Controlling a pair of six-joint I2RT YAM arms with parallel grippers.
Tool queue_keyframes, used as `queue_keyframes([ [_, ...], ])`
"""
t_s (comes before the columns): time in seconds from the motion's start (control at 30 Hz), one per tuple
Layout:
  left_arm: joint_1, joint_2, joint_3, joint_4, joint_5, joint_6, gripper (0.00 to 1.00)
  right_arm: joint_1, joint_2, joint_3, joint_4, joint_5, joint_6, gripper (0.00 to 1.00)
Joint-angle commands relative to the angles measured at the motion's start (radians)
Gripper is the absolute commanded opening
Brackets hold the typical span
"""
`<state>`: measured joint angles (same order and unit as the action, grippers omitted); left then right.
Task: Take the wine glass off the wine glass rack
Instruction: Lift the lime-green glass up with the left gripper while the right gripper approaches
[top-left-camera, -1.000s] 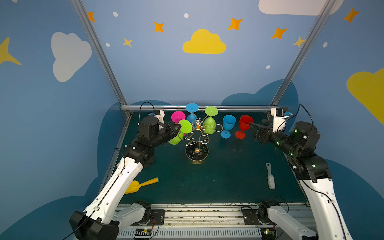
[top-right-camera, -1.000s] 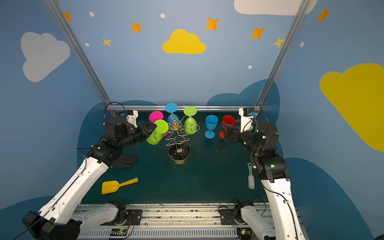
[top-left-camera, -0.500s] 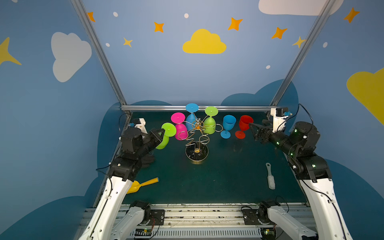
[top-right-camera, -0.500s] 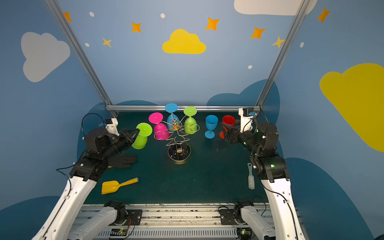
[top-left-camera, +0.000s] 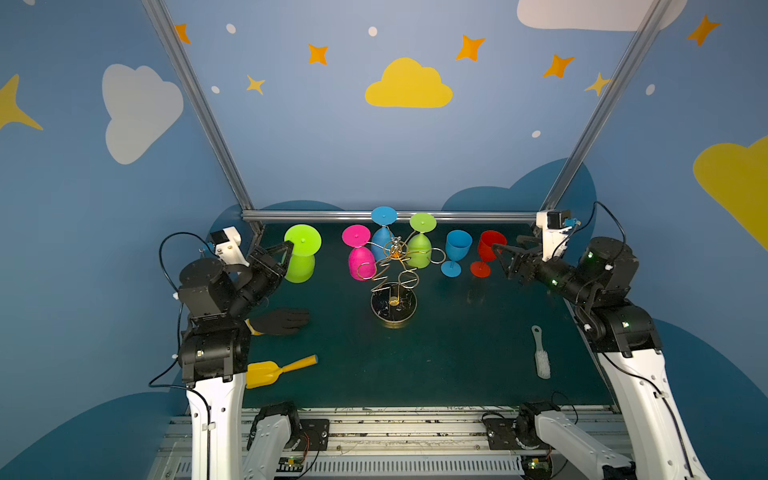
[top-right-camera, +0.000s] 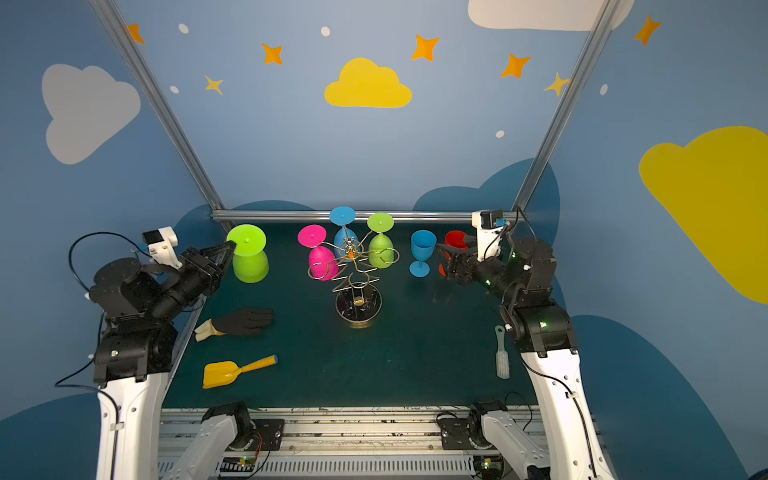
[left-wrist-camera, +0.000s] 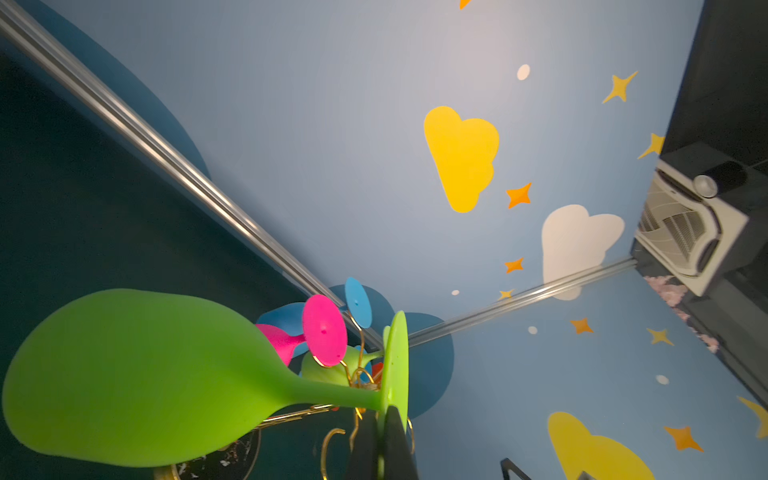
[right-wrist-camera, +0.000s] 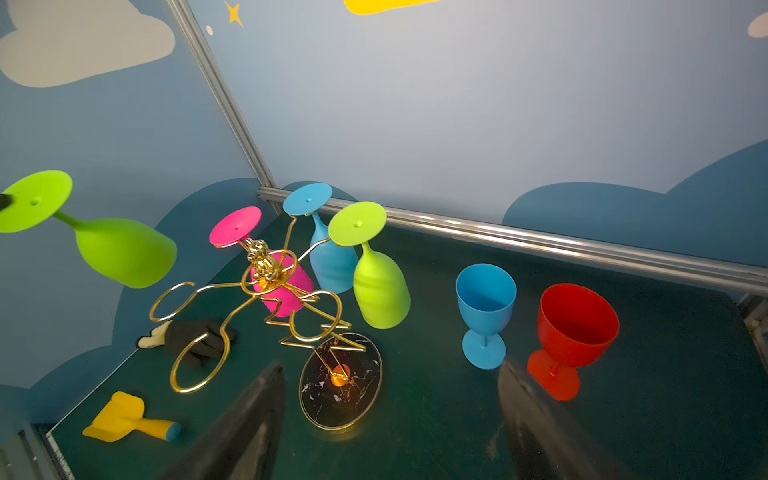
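Above a dark green table (top-left-camera: 457, 353), the left gripper (top-left-camera: 289, 249), clamped on the foot of a lime wine glass (top-left-camera: 300, 267), holds it inverted, well clear of the gold wine glass rack (top-left-camera: 394, 272); likely only set-down remains, the right gripper (top-left-camera: 499, 257) gaping empty.

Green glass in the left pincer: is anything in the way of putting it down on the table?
Nothing visible. The left pincer holds the green glass by its foot, clear of the rack; the table below looks bare. The black glove lies nearer the front, apart.
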<state>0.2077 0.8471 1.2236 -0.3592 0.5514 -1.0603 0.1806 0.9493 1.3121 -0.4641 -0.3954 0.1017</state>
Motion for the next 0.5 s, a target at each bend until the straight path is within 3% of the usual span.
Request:
queue_keyframes([
  [0.0,0.01,0.041,0.056,0.154,0.18,-0.087,0.03,0.007,0.003,0.037,0.095,-0.089,0.021,0.79],
  [0.27,0.012,0.112,0.214,0.161,0.32,-0.073,0.03,0.055,0.039,0.049,0.219,-0.211,0.032,0.79],
  [0.47,0.008,0.137,0.249,0.306,0.386,-0.189,0.03,0.152,0.082,0.091,0.266,-0.267,-0.031,0.79],
])
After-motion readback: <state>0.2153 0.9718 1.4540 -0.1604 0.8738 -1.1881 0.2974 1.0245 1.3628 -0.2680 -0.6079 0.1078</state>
